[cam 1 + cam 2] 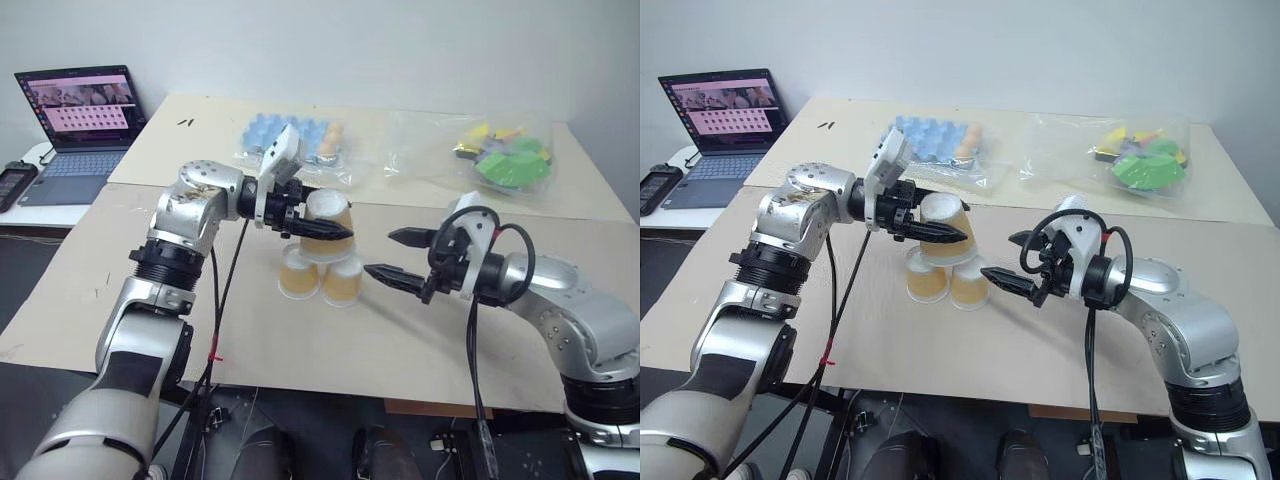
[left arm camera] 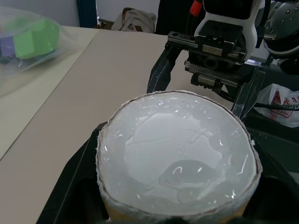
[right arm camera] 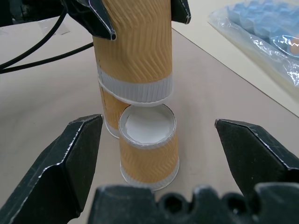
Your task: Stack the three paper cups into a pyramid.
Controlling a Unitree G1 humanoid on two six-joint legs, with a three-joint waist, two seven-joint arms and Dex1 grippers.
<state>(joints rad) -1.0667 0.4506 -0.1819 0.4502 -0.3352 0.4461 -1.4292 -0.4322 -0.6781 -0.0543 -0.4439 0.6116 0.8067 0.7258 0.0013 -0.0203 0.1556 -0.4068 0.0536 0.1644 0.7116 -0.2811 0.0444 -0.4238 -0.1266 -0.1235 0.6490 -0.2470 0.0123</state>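
While beside cups [image 1: 320,278], egg tray [image 1: 290,135] behind.

Even, diffuse indoor light fills the scene, bright on the pale wall and the beige worktop [image 1: 420,330], with only faint, soft-edged shadows under the paper cups [image 1: 320,278] and the arms; the laptop screen [image 1: 88,104] glows on its own. In the left wrist view the close white base of the held cup [image 2: 177,182] carries small wavy specular glints, while the bag of coloured pieces [image 2: 28,44] behind it is soft and out of focus. In the right wrist view the near black fingers [image 3: 70,163] are slightly blurred and the plastic over the blue tray [image 3: 261,28] shows pale glare
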